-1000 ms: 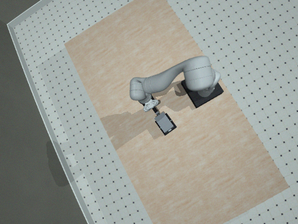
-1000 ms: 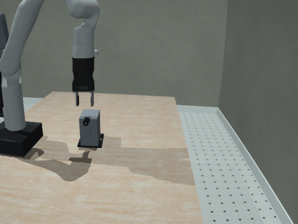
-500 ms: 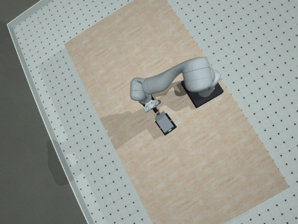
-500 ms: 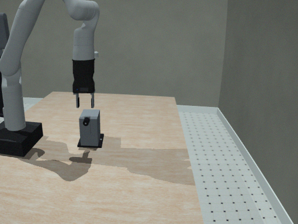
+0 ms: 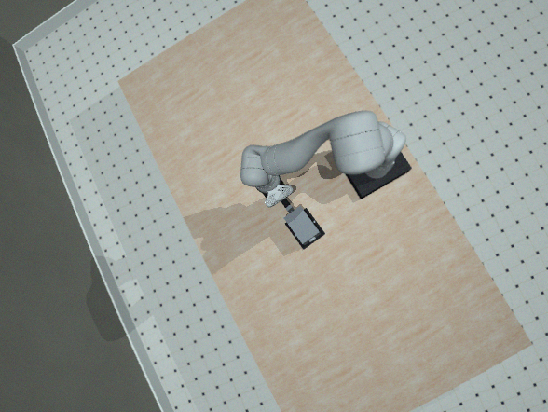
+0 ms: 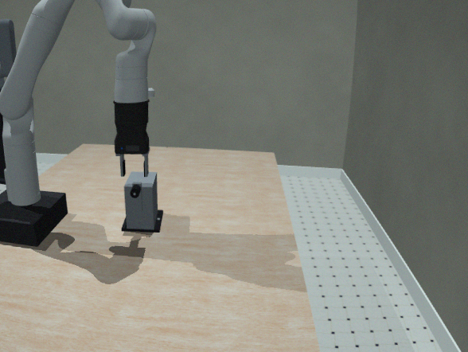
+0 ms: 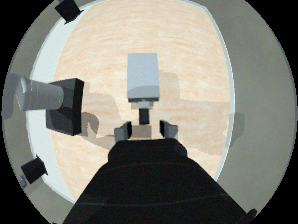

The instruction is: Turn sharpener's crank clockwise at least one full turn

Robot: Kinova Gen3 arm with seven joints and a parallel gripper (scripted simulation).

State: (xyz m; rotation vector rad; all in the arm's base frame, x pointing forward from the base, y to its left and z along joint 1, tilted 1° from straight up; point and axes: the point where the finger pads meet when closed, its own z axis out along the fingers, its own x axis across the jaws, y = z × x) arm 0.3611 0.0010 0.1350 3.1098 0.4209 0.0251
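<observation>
The sharpener (image 5: 304, 227) (image 6: 140, 207) (image 7: 143, 72) is a grey upright box on a black base plate, standing on the wooden table top (image 5: 326, 317) (image 6: 199, 303). Its dark crank (image 5: 289, 205) (image 6: 135, 190) (image 7: 143, 113) sticks out of the upper part of the side that faces the exterior camera. My gripper (image 5: 278, 194) (image 6: 134, 172) (image 7: 145, 126) points straight down and is open and empty. Its fingertips hang at about the level of the sharpener's top, over the crank side, one on each side of the crank in the wrist view. They do not touch it.
The arm's black base block (image 5: 379, 179) (image 6: 28, 219) stands on the table edge to the left of the sharpener in the exterior view. A dotted light floor (image 5: 443, 70) (image 6: 350, 259) with a raised rim (image 5: 70, 186) (image 6: 398, 259) surrounds the table.
</observation>
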